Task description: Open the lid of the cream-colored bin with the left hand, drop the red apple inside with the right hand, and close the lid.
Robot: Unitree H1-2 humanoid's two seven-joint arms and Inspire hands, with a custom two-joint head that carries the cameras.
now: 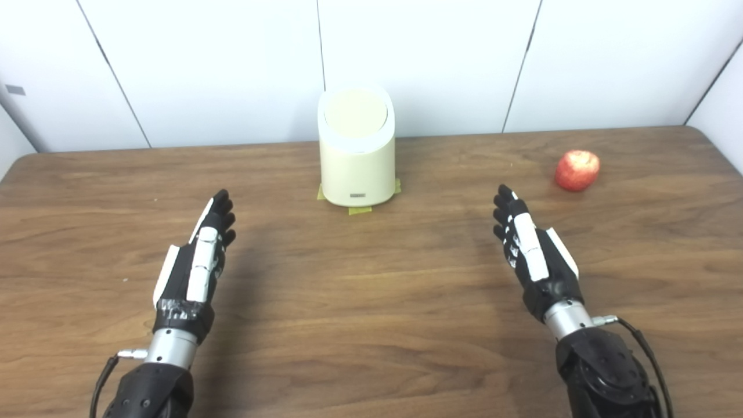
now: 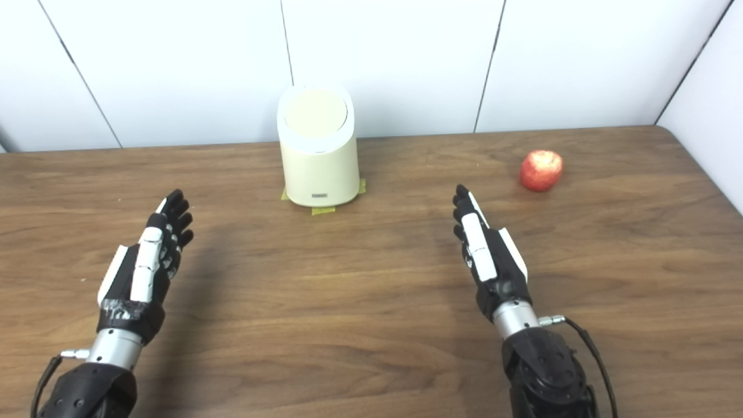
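Note:
A cream-colored bin (image 1: pixel 356 157) stands at the back middle of the wooden table, its round lid (image 1: pixel 355 113) shut and tilted toward me. A red apple (image 1: pixel 576 170) lies on the table to the bin's right. My left hand (image 1: pixel 197 261) hovers over the table at front left, open with fingers stretched forward, well short of the bin. My right hand (image 1: pixel 531 249) is open at front right, fingertips pointing forward and slightly left, to the left of the apple. Neither hand holds anything.
Yellow tape marks (image 1: pixel 360 210) stick out from under the bin's base. White wall panels (image 1: pixel 232 69) rise right behind the table's far edge. The table (image 1: pixel 360 302) has rounded far corners.

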